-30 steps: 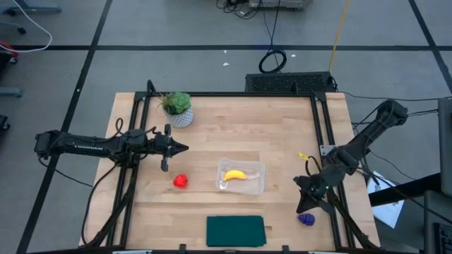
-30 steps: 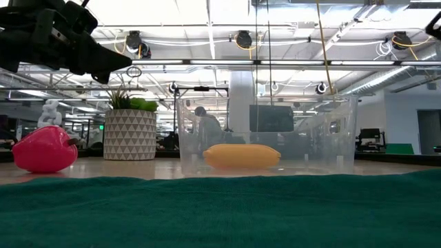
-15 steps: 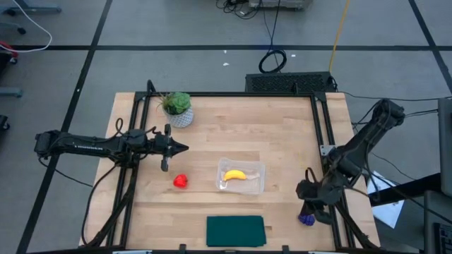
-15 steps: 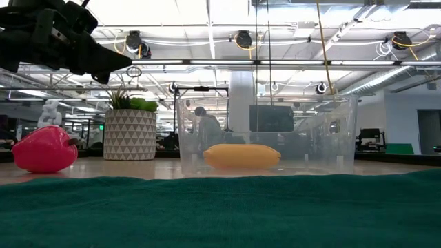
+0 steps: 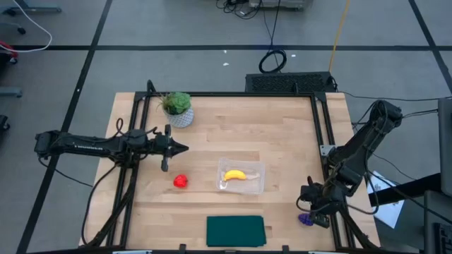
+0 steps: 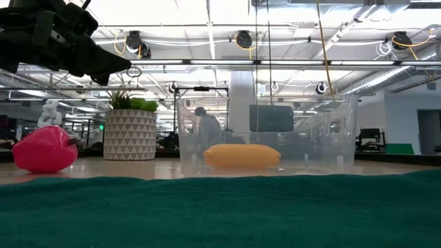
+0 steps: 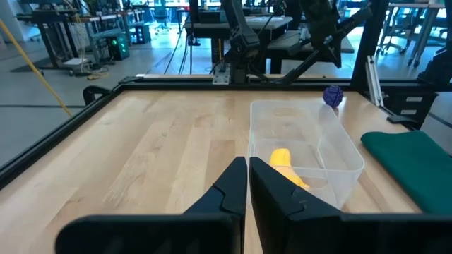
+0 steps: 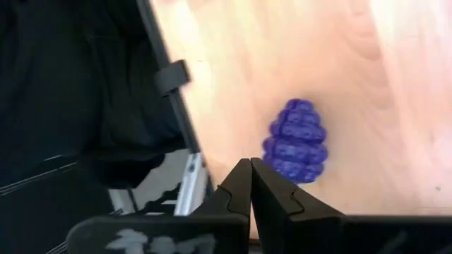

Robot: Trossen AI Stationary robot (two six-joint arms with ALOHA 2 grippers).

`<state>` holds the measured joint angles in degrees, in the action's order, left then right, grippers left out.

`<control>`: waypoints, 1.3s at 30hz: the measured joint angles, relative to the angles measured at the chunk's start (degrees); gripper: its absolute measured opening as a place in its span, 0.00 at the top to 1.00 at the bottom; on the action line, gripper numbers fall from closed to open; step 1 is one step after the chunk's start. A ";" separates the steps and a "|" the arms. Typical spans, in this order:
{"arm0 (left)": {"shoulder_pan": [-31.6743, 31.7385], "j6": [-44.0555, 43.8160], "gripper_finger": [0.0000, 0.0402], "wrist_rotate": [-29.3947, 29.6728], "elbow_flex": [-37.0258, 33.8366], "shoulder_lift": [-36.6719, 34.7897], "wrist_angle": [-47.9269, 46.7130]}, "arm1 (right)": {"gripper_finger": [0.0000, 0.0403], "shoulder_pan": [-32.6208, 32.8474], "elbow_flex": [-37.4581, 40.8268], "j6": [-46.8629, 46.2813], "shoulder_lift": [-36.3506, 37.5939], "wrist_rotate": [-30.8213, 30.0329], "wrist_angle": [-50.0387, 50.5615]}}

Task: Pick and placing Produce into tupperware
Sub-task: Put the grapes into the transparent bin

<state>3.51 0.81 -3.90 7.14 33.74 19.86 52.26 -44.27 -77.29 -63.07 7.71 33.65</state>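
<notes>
At the left of the high view your left gripper point(image 5: 182, 148) waits with fingers together and empty, hovering over the desk point(image 5: 282, 141) between the potted plant point(image 5: 176, 107) and the red fruit point(image 5: 181, 181) — leave it parked there. The red fruit lies on the bare wood just left of the tupperware point(image 5: 256, 178), untouched. At the centre, the banana point(image 5: 234, 175) already lies inside the tupperware, so two pieces remain, by my reading.

The live step sits at lower right: your right gripper point(image 5: 308, 209) hangs close over the grape bunch point(image 8: 296, 140), which rests near the desk's edge rail. Its fingers are pressed together and grip nothing — spread them before you descend, or you will likely knock the bunch away. Centre the bunch between the fingers, since it sits slightly to one side in the right wrist view. Mind the rail beside it, close gently, then lift clear before carrying it to the tupperware.
</notes>
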 joint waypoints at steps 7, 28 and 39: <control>0.00 0.36 0.94 -0.02 0.00 0.00 -0.65 | 1.00 -0.04 0.00 1.41 -1.16 -0.02 -0.89; 0.00 0.42 0.94 -0.02 0.00 0.00 -2.44 | 0.60 -1.21 0.02 -1.54 -4.83 1.74 -0.88; 0.00 0.22 0.94 -0.02 0.00 0.00 -2.52 | 0.15 -2.49 0.02 -2.37 -5.12 4.59 -1.23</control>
<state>3.51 1.03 -3.92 7.14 33.74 17.33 49.77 -44.25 -79.66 -68.18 12.29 32.42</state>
